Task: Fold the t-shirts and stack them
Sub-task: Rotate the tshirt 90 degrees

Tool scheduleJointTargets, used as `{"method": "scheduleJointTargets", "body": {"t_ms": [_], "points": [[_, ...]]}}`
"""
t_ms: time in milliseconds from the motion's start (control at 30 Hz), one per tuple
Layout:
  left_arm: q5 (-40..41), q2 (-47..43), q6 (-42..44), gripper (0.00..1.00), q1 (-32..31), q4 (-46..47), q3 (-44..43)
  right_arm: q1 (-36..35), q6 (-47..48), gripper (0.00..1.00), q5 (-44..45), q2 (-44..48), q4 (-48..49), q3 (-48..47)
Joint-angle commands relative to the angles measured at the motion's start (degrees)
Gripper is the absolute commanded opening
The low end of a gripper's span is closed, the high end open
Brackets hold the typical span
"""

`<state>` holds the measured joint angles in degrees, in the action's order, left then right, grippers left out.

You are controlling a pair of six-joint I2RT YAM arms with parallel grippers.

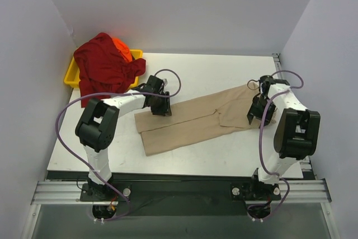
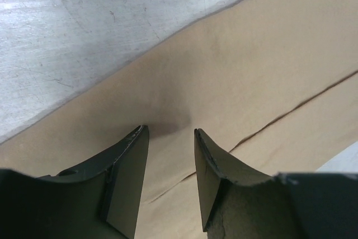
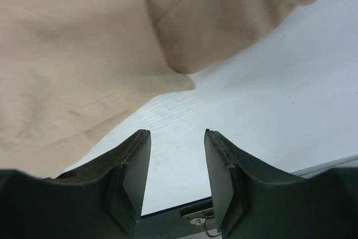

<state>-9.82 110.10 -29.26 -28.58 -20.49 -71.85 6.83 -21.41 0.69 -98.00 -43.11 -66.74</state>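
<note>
My left gripper (image 1: 160, 108) is unclenched, its two fingers parted with nothing between them, and it hangs low over the tan t-shirt (image 1: 196, 118), casting a soft shadow on the cloth just ahead of its fingertips. Through my left wrist camera the cloth fills nearly everything under and ahead of the fingers. The edge of a folded-over layer runs as a thin dark line from between the fingers off to the right. Farther ahead and to the left, the bare white table (image 1: 212, 71) shows, scratched and scuffed. My right gripper (image 1: 255, 117) is likewise unclenched and grasps nothing. Its fingers stand apart over bare table, and the shirt's hemmed edge lies just ahead and to the left of them. A sleeve is folded over farther ahead, its cuff reaching to the right. I cannot tell whether either gripper's fingertips touch the surface below. From above, the tan shirt lies flat as a long narrow strip stretched between my two grippers, the left one at one end and the right one at the other. Beyond my left gripper and off to its left, close by it, the dark red t-shirt (image 1: 103, 65) lies heaped on a yellow tray (image 1: 71, 78), and the bright orange t-shirt (image 1: 122, 45) peeks out from behind it.
</note>
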Motion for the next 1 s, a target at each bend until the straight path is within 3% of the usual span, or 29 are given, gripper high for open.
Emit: {"method": "scheduleJointTargets", "body": {"t_ms": [0, 300, 667, 767, 967], "points": [[0.3, -4.0, 1.8, 0.49, -0.7, -0.4, -1.5, -4.5, 0.2, 0.45, 1.1, 2.2, -3.3, -6.6], [-3.8, -2.0, 3.3, 0.50, -1.0, 3.4, -0.1, -8.1, -2.1, 0.44, -0.2, -9.7, -2.3, -13.6], [-2.9, 2.8, 1.8, 0.49, -1.0, -3.2, -3.1, -9.6, -4.6, 0.41, 6.3, -26.3, -5.3, -25.9], [-2.6, 4.6, 2.4, 0.50, -1.5, -6.1, -4.5, -10.2, -5.7, 0.40, 8.5, -31.0, -9.0, -34.5], [-4.6, 4.4, 4.1, 0.50, -3.7, -6.6, -4.5, -11.2, -5.7, 0.41, 6.6, -44.5, -19.4, -61.6]]}}
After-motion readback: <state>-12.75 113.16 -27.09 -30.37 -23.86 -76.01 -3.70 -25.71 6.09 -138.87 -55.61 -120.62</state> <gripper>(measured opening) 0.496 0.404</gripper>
